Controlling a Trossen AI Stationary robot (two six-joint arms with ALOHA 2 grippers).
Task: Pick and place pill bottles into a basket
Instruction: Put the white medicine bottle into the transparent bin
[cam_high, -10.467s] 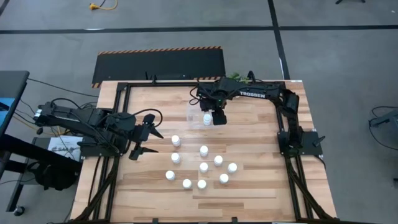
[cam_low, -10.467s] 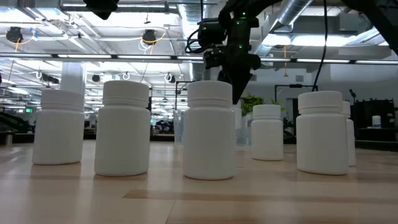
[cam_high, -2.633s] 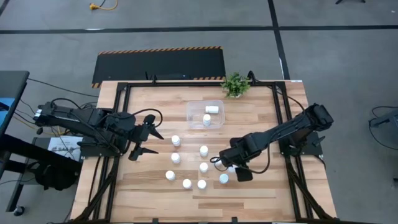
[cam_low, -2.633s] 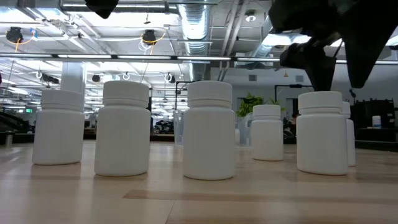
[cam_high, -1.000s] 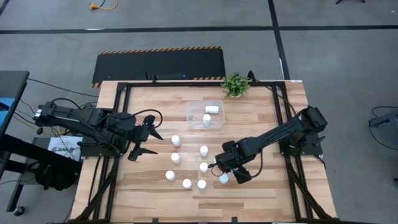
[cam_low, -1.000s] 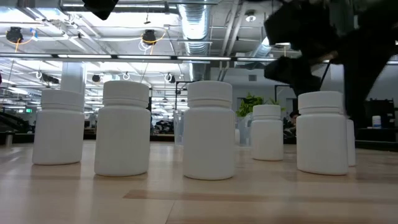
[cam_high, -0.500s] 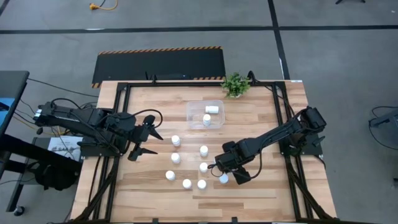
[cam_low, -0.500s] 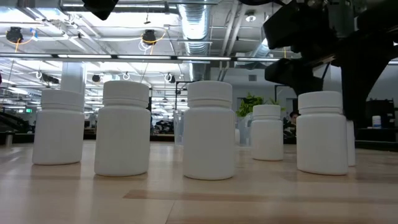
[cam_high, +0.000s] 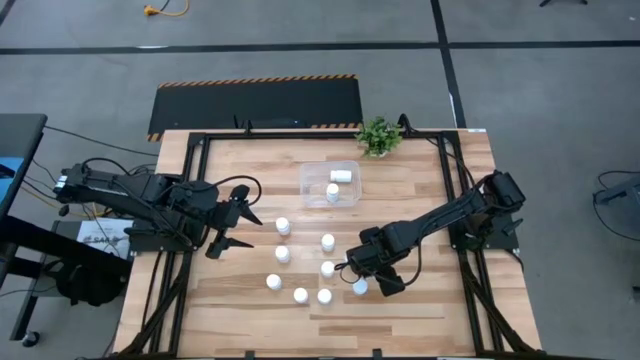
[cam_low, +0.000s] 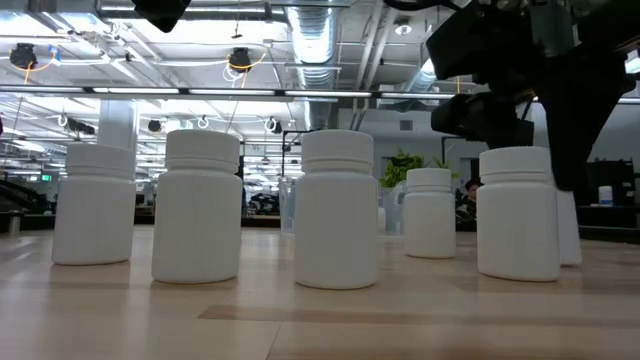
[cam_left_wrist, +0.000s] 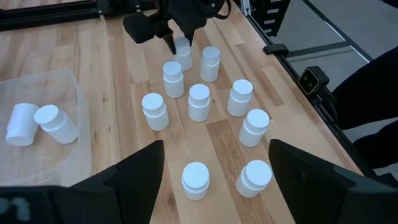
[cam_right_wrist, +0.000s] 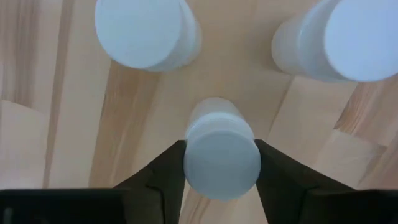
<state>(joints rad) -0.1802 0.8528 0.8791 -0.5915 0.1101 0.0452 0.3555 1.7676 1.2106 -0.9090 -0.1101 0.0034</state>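
The clear basket (cam_high: 330, 183) stands on the far half of the wooden table (cam_high: 420, 200), near the small green plant (cam_high: 378, 136). Inside it there are two white pill bottles: one lying bottle (cam_high: 341, 176) near the far wall and a second one (cam_high: 332, 192) nearer to the front wall. In the left wrist view the same two bottles (cam_left_wrist: 38, 122) are side by side in the basket (cam_left_wrist: 68, 93), one lying and one standing.

The other standing bottles (cam_high: 328, 242) are in a loose group on the open table, in front of the basket. The right gripper (cam_high: 376, 265) is low at the near right side of this group. The right wrist view shows what the high view does not: the two dark fingers (cam_right_wrist: 165, 171) press on both sides of one upright held bottle (cam_right_wrist: 221, 155), so the grip is narrow and closed on it, and the bottle stands on the wood. Two more bottles (cam_right_wrist: 146, 32) stand just beyond it.

The low view shows the bottles as a row (cam_low: 337, 207) and the right arm dark above the right end; the basket is seen only faintly behind them.

The left gripper (cam_high: 232, 217) waits at the left side of the table, its fingers spread wide and holding nothing.
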